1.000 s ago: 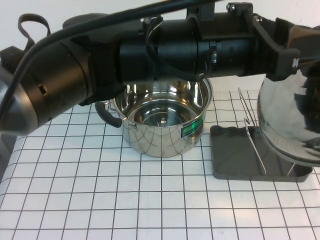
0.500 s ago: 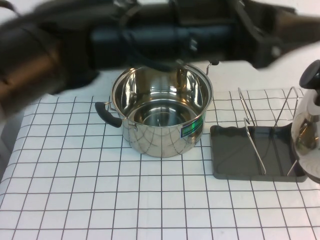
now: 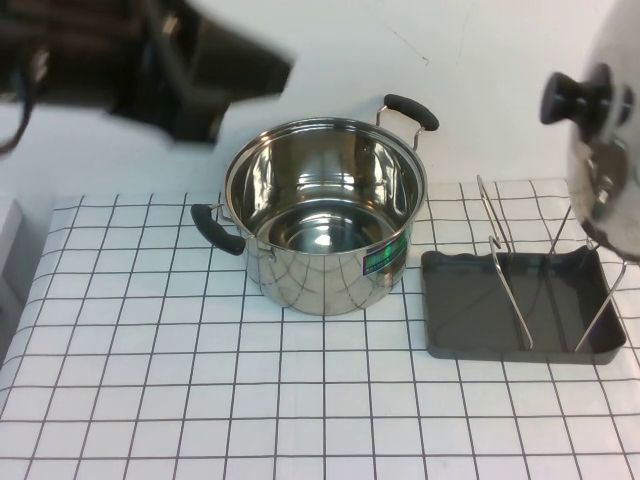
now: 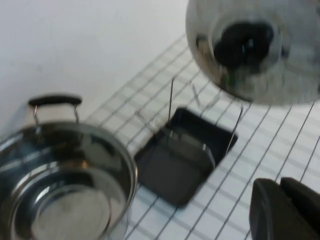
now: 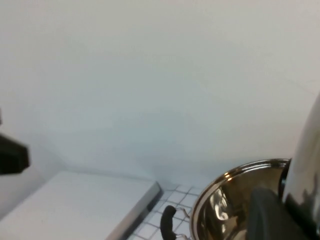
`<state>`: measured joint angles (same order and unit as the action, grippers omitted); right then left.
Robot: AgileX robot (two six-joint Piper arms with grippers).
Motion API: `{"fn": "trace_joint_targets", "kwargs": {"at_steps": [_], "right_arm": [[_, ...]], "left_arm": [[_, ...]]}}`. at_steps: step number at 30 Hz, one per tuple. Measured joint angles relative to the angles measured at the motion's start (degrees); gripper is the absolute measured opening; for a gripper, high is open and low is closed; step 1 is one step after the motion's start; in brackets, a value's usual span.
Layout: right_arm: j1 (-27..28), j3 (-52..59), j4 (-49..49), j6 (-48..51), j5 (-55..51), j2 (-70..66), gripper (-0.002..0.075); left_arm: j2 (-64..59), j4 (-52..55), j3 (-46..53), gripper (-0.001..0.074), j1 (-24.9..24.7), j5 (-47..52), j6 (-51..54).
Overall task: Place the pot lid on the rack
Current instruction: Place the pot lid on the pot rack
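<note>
Pot lid (image 3: 608, 175) is held on edge above the rack (image 3: 470, 325) by the closed right hand (image 5: 295, 200), not yet slotted. Left hand (image 4: 285, 210), closed and empty, is raised left of the rack.

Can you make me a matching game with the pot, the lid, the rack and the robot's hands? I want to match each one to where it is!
Things:
1. Shiny round steel pot with two black handles
2. Domed shiny steel pot lid with a black knob
3. Dark grey plastic rack with bent wire loops
4. Left gripper
5. Right gripper

Places:
A. Flat on the checked cloth, right of the pot
B. Up in the air above the rack
C. Beside the lid's rim
D. Middle of the cloth, open and empty
E. Shut, holding nothing

Pairs: 1-D, 2-B, 3-A, 4-E, 5-C
</note>
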<state>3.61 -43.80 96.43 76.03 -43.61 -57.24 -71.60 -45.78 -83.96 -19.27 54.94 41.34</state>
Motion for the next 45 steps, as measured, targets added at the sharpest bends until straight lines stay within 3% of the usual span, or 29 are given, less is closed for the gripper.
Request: {"fn": "trace_joint_targets", "kwargs": {"at_steps": [5,13,25,45], "right_arm": [[-3.4,-7.9,-3.7,2.9,-1.2,-10.4,0.005],[-14.5,-13.0,-6.3,6.7,9.0,-19.7,0.005],[-14.7,-13.4,-10.5,6.9,12.5,-25.2,0.005],[-14.7,-8.8,-11.4,5.0,17.6,-28.9,0.005]], "left_arm": [[4.6,12.3,3.7,0.0001,0.3,5.7,-4.5],[14.4,15.1,17.4,0.0,0.3,2.3,-5.6],[22.8,15.7,31.5,-0.0001,0.3,-3.3,-5.6],[22.9,13.5,31.9,-0.0001,0.3,-7.4,-5.6]]}}
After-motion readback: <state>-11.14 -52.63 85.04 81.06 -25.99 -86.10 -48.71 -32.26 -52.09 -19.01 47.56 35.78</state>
